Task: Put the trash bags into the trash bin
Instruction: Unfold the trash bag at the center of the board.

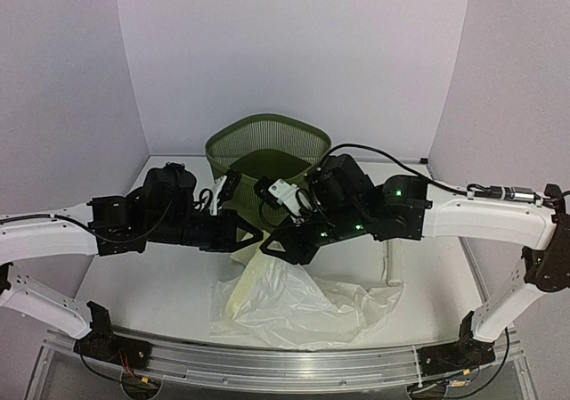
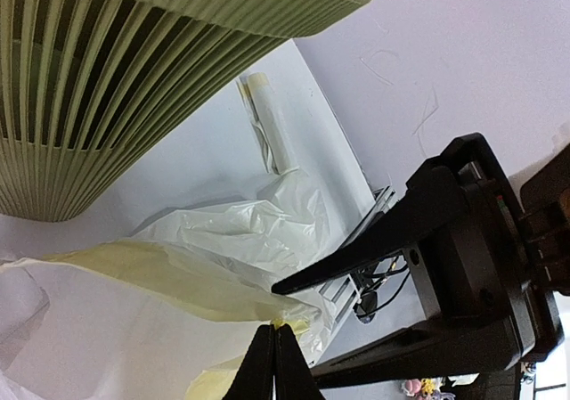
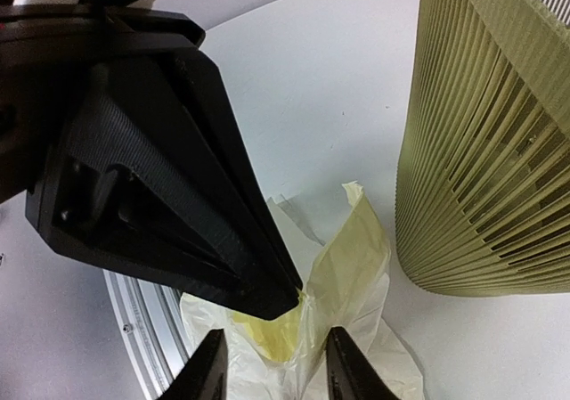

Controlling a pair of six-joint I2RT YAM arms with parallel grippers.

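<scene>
The trash bag (image 1: 303, 306) lies crumpled on the table in front of the arms, one yellowish edge lifted. My left gripper (image 2: 274, 342) is shut on that raised edge (image 2: 178, 280). From the other side my right gripper (image 3: 276, 369) meets it, open, fingers (image 3: 210, 369) astride the lifted film (image 3: 352, 257) just below the left gripper's tip (image 3: 280, 297). Both grippers, left (image 1: 256, 236) and right (image 1: 270, 250), hang over the bag's near-left part. The olive-green trash bin (image 1: 267, 151) stands behind them, with nothing of the bag in it.
A white, still-folded part of the bag lies on the table at its right end, also seen in the left wrist view. White walls close the back and both sides. An aluminium rail (image 1: 285, 364) runs along the near edge.
</scene>
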